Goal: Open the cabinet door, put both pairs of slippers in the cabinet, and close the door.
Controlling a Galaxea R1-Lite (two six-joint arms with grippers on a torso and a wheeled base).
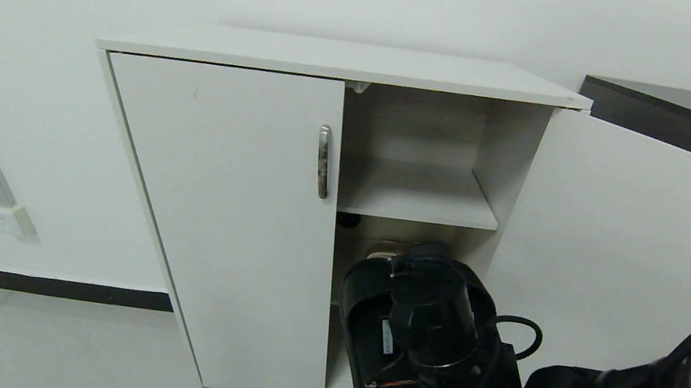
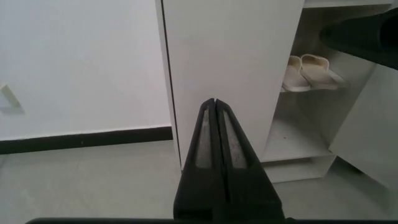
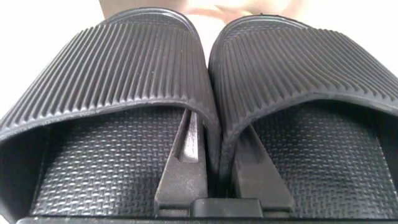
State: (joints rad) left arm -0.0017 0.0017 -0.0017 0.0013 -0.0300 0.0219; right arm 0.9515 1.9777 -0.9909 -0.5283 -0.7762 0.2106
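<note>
Black slippers pinched in R gripper at cabinet opening; L gripper closed.

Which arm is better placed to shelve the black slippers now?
Right. Right claw grips the black slippers before the open cabinet side; the left claw is shut, empty, facing the closed door.

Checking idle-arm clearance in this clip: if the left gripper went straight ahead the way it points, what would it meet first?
Most likely the closed left cabinet door: the left gripper, fingers shut, aims at its panel, beside the open side holding the beige slippers. How far off the door is cannot be judged.
</note>
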